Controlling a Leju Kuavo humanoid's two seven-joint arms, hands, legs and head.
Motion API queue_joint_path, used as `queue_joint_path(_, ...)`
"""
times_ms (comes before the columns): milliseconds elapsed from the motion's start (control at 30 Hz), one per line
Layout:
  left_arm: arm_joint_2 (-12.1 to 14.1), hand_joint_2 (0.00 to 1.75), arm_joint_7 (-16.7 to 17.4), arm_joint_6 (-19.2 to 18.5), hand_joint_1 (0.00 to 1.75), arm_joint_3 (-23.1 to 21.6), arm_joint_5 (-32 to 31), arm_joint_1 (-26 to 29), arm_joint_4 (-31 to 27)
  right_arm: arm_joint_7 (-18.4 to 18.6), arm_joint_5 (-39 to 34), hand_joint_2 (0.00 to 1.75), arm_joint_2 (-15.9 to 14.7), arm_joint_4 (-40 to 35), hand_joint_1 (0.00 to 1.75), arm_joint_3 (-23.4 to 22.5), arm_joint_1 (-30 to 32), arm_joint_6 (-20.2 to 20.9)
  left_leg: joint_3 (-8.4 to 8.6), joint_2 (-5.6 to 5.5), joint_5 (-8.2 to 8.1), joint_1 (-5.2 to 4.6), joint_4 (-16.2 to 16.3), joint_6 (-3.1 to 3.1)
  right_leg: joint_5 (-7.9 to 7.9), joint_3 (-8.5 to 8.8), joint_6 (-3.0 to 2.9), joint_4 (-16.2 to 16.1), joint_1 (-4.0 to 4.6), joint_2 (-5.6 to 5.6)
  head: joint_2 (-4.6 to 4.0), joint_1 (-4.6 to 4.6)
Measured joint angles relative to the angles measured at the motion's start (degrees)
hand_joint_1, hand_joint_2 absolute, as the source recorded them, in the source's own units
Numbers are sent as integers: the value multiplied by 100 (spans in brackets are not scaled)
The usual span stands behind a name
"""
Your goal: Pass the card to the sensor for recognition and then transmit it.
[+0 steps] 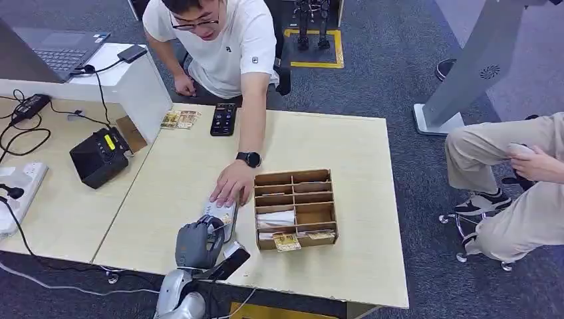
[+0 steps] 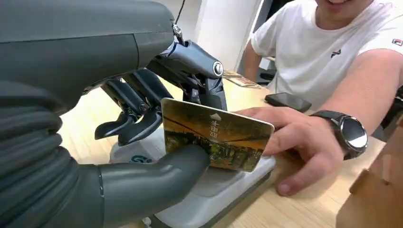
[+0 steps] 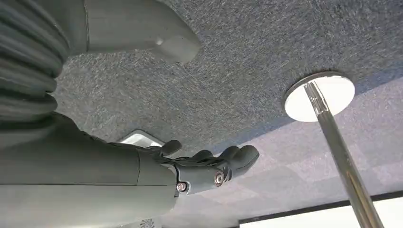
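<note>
Now the left hand [image 2: 157,142] pinches the card [image 2: 216,137] over the sensor [image 2: 214,190] at the near surface edge; a person's hand [image 2: 294,142] touches it. Recognition underway; handover remains. Right hand [image 3: 209,166] hangs empty.

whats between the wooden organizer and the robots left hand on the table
The person's hand resting on the white sensor, seen in the head view, beside the wooden organizer and left hand.

The card [image 2: 216,137] pinched by the left hand [image 2: 142,109] carries a white arrowhead above a short column of white characters, too small to read with certainty. The white T-shirt [image 2: 304,57] of the person beyond that hand bears a small FILA emblem on the chest. The sensor [image 2: 214,190] beneath the hand shows a partly hidden teal mark, illegible.
</note>
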Motion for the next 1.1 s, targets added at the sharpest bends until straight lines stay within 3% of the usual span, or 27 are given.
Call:
queue_joint_path(167,26,175,0,-2,175,-81,271,-10,4,-20,0,175,0,0,0,0,0,0,12,0,0,0,-1,0,0,10,0,0,0,0,0,0)
queue_joint_path(267,18,175,-252,-37,175,-94,832,-2,-44,-20,0,175,0,2,0,0,0,0,15,1,0,0,0,0,0,11,0,0,0,1,0,0)
queue_joint_path(333,-17,175,-483,-112,175,-94,1417,12,-256,-22,0,175,0,2,0,0,0,0,14,0,0,0,0,0,0,10,0,0,0,0,0,0)
queue_joint_path(533,-89,175,-717,-267,175,-101,2226,-22,-1037,-85,87,175,0,24,0,0,0,0,10,1,3,1,1,-1,1,4,0,0,1,2,0,0)
queue_joint_path(733,-114,175,-588,-389,175,-120,2702,-291,-1666,-131,109,175,0,70,0,0,-4,0,6,1,3,1,1,-1,1,1,0,0,1,2,0,0)
queue_joint_path(1100,-37,175,-120,-350,173,-125,2879,-1048,-1683,-181,203,175,0,203,0,0,-20,0,3,1,3,1,1,-1,1,-3,0,0,1,2,-2,2)
